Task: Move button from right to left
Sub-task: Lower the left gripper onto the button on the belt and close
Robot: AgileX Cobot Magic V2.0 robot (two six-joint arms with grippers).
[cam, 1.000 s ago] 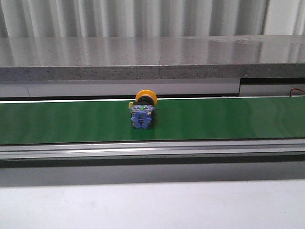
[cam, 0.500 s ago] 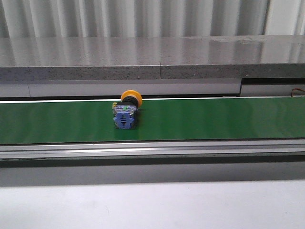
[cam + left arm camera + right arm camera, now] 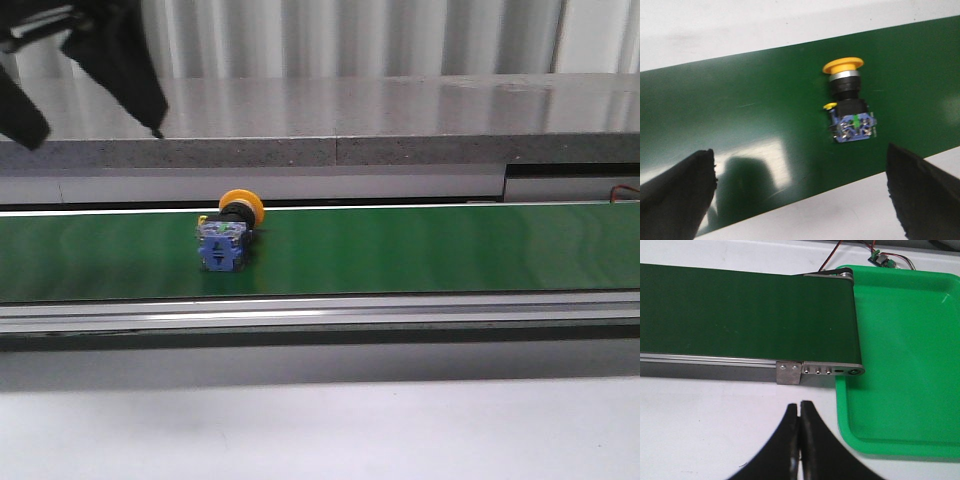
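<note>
The button point(image 3: 228, 235) lies on its side on the green belt point(image 3: 450, 250), left of the middle, with its yellow-orange collar toward the back and its blue-grey block toward the front. In the left wrist view the button point(image 3: 850, 107) lies on the belt point(image 3: 740, 100), between and beyond the two fingers. My left gripper point(image 3: 800, 197) is open wide and empty. It hangs high above the belt's left part in the front view point(image 3: 95, 132). My right gripper point(image 3: 800, 407) is shut and empty, over the white table beside the belt's end point(image 3: 740, 310).
A bright green tray point(image 3: 910, 365) sits under the belt's right end. A small circuit board with wires point(image 3: 880, 257) lies behind it. A grey stone ledge point(image 3: 400, 130) runs behind the belt. The belt's metal frame rail point(image 3: 320, 312) runs along the front.
The button has travelled left along the belt. My left gripper has come into the front view at the top left.
</note>
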